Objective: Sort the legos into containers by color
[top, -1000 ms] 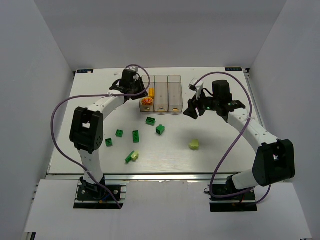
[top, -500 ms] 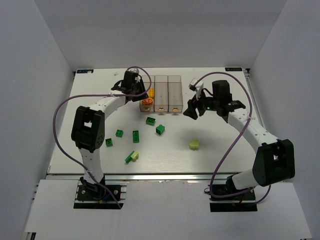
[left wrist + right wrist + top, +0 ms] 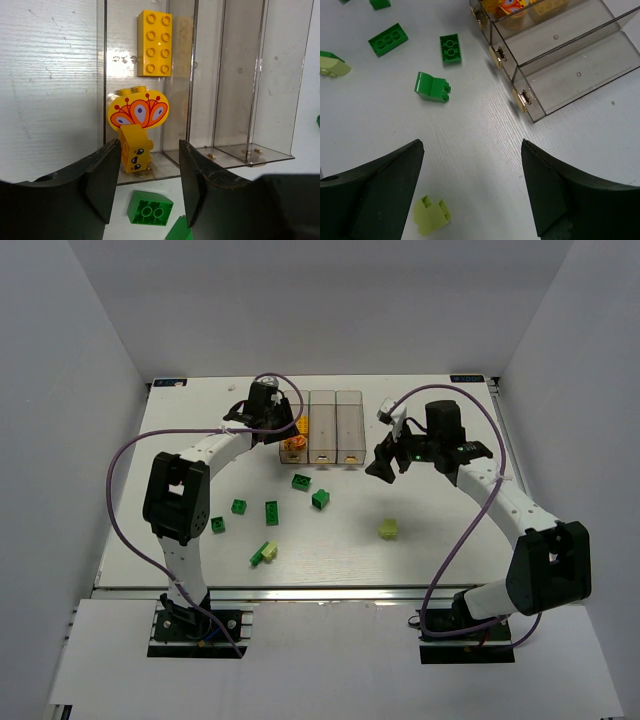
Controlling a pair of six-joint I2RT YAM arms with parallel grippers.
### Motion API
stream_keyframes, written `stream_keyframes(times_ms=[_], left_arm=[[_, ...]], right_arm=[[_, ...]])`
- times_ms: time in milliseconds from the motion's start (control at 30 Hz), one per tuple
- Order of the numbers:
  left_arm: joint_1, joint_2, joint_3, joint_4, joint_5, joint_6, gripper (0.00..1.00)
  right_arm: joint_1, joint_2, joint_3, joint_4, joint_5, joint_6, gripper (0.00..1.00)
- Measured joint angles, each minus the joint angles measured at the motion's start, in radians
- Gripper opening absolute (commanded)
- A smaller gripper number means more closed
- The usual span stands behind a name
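Left gripper: jaws parted, empty, at left bin of containers, orange legos inside. Right gripper: spread, empty, right of containers. Hazard: left gripper may clip bin wall withdrawing, shifting the row.

The whole table is surveyed from overhead; the clear bins are shared by both close wrist views.

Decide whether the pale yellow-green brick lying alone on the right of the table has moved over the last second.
No. The pale brick lies in the same spot as before, nearer the arms than the clear bins and to their right.
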Motion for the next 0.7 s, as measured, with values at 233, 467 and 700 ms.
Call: stream_keyframes(times_ms=[233,467,700], left_arm=[[0.000,-0.053,-0.017,-0.016,-0.065,0.005,0.66],[0.001,-0.334,-0.214,0.001,-0.154,-0.023,0.98],[0.003,-0.608,-0.462,0.009,-0.258,-0.113,0.98]], right_arm=[[0.000,-0.006,0.000,-0.067,-0.087,-0.102,0.86],[0.004,-0.006,0.009,-0.132,-0.156,-0.200,0.86],[0.065,-0.002,0.031,-0.145,-0.118,-0.185,0.83]])
